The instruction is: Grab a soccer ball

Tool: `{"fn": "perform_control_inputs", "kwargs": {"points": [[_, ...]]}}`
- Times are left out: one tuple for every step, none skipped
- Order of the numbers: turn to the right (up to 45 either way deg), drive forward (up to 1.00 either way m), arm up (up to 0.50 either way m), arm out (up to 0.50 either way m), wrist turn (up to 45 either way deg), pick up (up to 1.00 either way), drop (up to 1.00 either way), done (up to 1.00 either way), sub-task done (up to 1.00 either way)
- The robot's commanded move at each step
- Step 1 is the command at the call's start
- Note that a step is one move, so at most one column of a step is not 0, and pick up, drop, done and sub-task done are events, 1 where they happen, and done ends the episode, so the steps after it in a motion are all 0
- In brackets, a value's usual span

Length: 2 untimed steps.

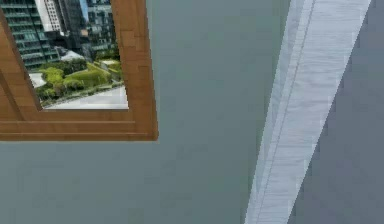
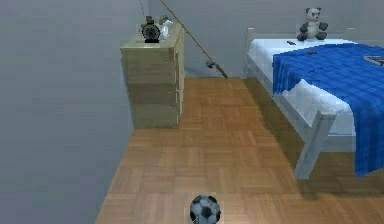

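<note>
A black-and-white soccer ball (image 2: 205, 210) lies on the wooden floor (image 2: 220, 140) at the bottom edge of the arm side view, just right of the middle. Its lower part is cut off by the picture's edge. Bare parquet surrounds it on the sides that show.
A grey wall with a wood-framed window (image 1: 140, 70) stands close ahead, beside a pale corner strip (image 1: 305, 110). A light wooden dresser (image 2: 153, 82) carries a small dark object (image 2: 151, 31). A white-framed bed (image 2: 325, 85) with a blue blanket holds a panda toy (image 2: 313, 23).
</note>
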Motion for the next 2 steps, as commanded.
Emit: {"fn": "perform_control_inputs", "kwargs": {"points": [[0.0, 0.00, 0.10, 0.00, 0.0, 0.00, 0.00, 0.00, 0.00], [0.0, 0.00, 0.00, 0.00, 0.0, 0.00, 0.00, 1.00, 0.00]]}}
